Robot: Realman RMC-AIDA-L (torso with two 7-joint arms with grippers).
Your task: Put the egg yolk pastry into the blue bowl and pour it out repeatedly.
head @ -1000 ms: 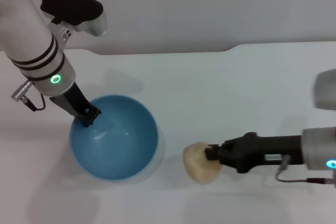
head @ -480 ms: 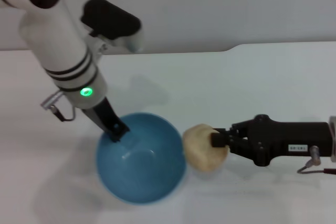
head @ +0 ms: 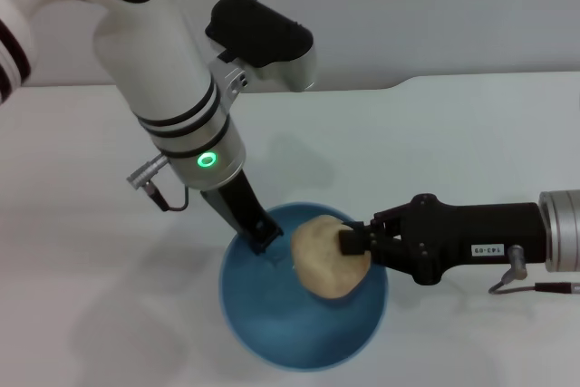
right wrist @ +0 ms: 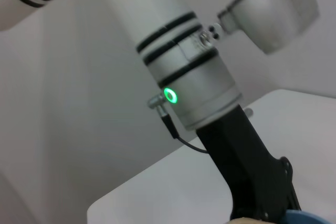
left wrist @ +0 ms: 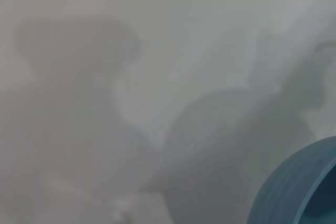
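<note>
Jaws of the right gripper (head: 347, 242) are clamped on the pastry (head: 323, 256), holding it over the bowl's (head: 272, 342) right half, seemingly ready to drop it in. Left gripper (head: 260, 239) pinches the bowl's far rim, moving it right, under the pastry.

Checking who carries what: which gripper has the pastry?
The right gripper, shut on the egg yolk pastry above the blue bowl; the left gripper clamps the bowl's rim.
</note>
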